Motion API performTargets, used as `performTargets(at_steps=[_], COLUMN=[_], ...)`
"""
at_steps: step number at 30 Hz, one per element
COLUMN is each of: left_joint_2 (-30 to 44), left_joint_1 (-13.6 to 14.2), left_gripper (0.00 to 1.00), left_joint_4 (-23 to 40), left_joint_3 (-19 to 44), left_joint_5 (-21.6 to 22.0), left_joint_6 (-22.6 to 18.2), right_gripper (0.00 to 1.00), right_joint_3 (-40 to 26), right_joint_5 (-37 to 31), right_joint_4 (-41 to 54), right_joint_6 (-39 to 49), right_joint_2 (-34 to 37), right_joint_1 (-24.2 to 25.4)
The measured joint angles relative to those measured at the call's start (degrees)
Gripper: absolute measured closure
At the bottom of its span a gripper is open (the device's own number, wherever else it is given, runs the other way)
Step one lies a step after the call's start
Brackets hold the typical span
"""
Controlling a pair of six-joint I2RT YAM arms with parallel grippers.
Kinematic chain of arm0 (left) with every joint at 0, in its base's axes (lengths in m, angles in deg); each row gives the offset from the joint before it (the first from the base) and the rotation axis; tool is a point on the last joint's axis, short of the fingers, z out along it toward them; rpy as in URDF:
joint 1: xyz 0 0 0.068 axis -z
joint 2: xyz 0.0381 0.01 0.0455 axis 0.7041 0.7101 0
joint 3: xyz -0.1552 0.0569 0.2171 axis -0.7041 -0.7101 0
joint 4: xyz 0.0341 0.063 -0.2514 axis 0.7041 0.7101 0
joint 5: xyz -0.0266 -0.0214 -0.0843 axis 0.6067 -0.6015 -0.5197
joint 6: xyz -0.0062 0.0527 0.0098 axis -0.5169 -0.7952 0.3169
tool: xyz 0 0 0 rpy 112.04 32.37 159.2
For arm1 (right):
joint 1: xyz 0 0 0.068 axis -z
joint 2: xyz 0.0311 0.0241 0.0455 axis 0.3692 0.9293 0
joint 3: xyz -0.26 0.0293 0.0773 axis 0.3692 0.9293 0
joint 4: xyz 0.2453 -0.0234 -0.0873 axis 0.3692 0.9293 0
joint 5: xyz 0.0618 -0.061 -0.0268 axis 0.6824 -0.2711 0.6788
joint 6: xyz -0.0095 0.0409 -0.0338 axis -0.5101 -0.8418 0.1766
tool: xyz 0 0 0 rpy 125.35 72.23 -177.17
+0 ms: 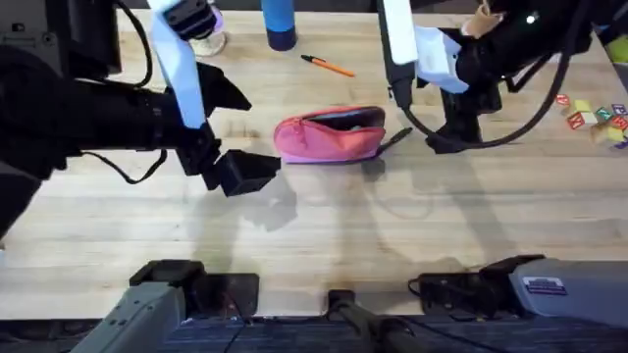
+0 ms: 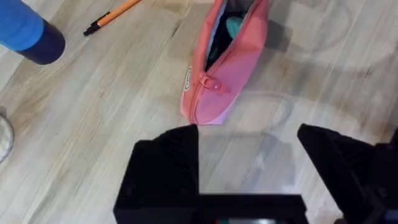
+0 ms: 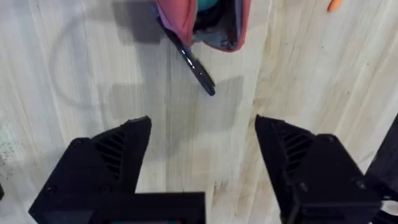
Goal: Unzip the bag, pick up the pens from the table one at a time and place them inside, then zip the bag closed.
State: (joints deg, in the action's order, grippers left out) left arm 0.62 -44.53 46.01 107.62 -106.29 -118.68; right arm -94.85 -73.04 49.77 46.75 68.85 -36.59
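Two grippers flank your bag on the desk (image 1: 324,245), one at each end. Starting at the left, your left gripper (image 1: 245,172) hangs just beside the bag's left end, its fingers (image 2: 165,168) spread wide with nothing between them. Behind it, toward the far edge, stands a blue bottle (image 1: 279,25), with a pale cup (image 1: 206,39) farther left. The orange pen (image 1: 329,66) lies on bare wood behind the bag, well apart from both grippers. At the middle sits the pink bag (image 1: 329,137), its zipper open along the top and a dark interior showing. The black pen (image 3: 193,59) lies on the desk at a slant, outside the bag against its right end. Your right gripper (image 3: 202,155) hovers near that end, fingers (image 3: 112,155) released and empty. Coloured letter blocks (image 1: 594,118) cluster at the far right, clear of everything.
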Motion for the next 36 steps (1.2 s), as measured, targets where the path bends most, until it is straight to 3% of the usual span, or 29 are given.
performTargets(at_steps=[20, 36], left_joint_2=[0.0, 0.0], left_joint_1=[0.0, 0.0], left_gripper=[0.007, 0.007], left_joint_4=[0.0, 0.7], left_joint_3=[0.0, 0.0], left_joint_5=[0.0, 0.0], left_joint_6=[0.0, 0.0], right_gripper=[0.005, 0.005], right_joint_3=[0.5, 0.6], right_joint_5=[2.6, 0.0], right_joint_4=[-1.1, -5.1], right_joint_6=[3.3, 4.1], right_joint_2=[12.2, 20.3], right_joint_1=[0.1, 0.2])
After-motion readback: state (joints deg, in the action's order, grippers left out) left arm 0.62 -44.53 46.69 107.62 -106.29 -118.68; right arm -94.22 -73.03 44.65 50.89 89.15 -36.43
